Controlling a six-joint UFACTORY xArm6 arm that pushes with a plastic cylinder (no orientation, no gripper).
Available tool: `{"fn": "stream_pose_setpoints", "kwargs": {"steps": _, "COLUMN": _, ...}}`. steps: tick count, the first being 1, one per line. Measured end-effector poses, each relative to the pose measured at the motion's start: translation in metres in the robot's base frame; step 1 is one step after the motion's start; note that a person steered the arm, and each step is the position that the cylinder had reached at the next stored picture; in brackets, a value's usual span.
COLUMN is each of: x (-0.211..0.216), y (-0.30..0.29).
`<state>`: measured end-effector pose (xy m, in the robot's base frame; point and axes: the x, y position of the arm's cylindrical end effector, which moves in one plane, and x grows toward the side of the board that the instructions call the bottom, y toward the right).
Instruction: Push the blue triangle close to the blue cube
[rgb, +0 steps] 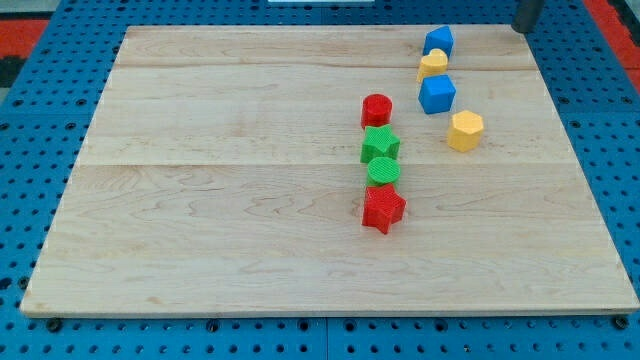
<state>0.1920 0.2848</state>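
Observation:
The blue triangle (438, 41) lies near the view's top, right of centre. A yellow block (432, 65) sits directly below it and touches it. The blue cube (437, 94) lies just below the yellow block, which separates the two blue blocks. My tip (521, 29) shows as a dark rod end at the view's top right corner, just past the wooden board's top edge. It is well to the right of the blue triangle and touches no block.
A yellow hexagon (465, 131) lies below and right of the blue cube. To the cube's left, a red cylinder (376, 110), green star (380, 145), green cylinder (383, 170) and red star (383, 209) form a column. The wooden board (200, 200) rests on a blue pegboard.

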Motion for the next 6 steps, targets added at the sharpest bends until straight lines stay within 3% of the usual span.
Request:
{"fn": "stream_pose_setpoints", "kwargs": {"steps": 1, "x": 0.024, "y": -0.058}}
{"fn": "stream_pose_setpoints", "kwargs": {"steps": 2, "x": 0.085, "y": -0.119}}
{"fn": "stream_pose_setpoints", "kwargs": {"steps": 4, "x": 0.021, "y": -0.049}}
{"fn": "stream_pose_setpoints", "kwargs": {"steps": 5, "x": 0.0, "y": -0.081}}
{"fn": "stream_pose_setpoints", "kwargs": {"steps": 6, "x": 0.045, "y": -0.15}}
